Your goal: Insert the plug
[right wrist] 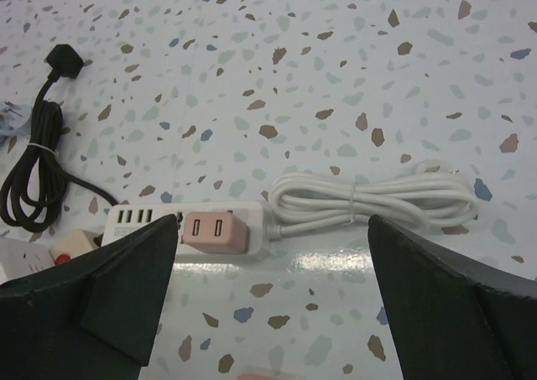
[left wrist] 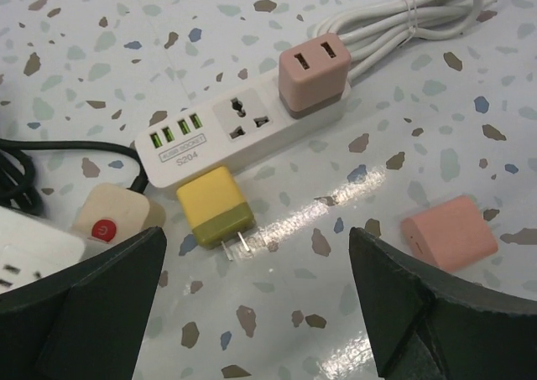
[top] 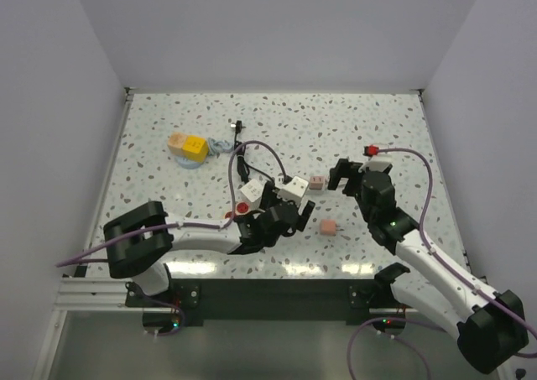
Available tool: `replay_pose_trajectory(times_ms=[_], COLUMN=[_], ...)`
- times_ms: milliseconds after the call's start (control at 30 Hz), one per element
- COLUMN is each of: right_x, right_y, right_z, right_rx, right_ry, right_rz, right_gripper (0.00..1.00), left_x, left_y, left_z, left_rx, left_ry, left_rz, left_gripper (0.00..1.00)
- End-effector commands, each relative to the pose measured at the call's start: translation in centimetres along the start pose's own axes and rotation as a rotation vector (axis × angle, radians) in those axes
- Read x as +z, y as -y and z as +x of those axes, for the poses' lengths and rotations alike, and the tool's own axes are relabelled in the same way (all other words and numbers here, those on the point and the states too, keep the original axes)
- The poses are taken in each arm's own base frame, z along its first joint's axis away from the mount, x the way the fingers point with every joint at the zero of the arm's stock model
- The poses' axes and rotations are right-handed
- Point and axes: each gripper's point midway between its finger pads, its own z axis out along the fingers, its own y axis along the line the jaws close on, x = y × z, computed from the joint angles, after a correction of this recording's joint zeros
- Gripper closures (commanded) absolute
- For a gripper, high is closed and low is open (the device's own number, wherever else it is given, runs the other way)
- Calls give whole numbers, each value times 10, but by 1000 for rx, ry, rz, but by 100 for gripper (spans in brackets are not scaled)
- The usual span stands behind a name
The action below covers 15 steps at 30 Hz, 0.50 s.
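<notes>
Basically left hand (left wrist: 256, 258) hung open and empty, aimed at the yellow plug (left wrist: 214, 202) lying prongs-out on the table (left wrist: 101, 53) right beside the white power strip (left wrist: 220, 138), so best bet was pinching its body, turning prongs down and seating squarely in the free socket (left wrist: 248, 120).

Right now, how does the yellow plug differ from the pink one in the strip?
The yellow plug lies loose beside the strip, prongs bare; the pink plug sits in the strip, prongs hidden. The pink plug shows two slots; the yellow plug shows none. Both are two-tone blocks.
</notes>
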Motion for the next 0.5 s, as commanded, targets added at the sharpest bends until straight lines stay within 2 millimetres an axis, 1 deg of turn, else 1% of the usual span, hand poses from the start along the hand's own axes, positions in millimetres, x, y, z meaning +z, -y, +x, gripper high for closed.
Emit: replay_pose_trajectory(times_ms=[0, 67, 100, 267, 300, 367, 400, 467], right_x=[-2, -3, -3, -5, -5, -5, -6, -6], right_y=[-1, 1, 1, -1, -2, -4, -4, -4], right_z=[13, 16, 17, 17, 18, 17, 18, 19], right_rx=[13, 14, 15, 16, 18, 20, 20, 19], right_ry=[-37, -40, -44, -40, -41, -41, -42, -42], right_rz=[-28, -29, -34, -56, -62, -74, -76, -76], right_gripper=[2, 2, 2, 2, 2, 2, 2, 2], left_x=[17, 25, 31, 40, 43, 49, 53, 56], left_y=[7, 9, 3, -1, -3, -3, -7, -8], left_z=[1, 5, 11, 18, 24, 25, 30, 33], left_rx=[-63, -83, -85, -95, -84, -81, -77, -80], left_ry=[-35, -49, -65, -79, -94, -101, -112, -120], left_rz=[-20, -10, -27, -55, -66, -74, -83, -80], left_gripper=[4, 4, 4, 4, 4, 4, 4, 5])
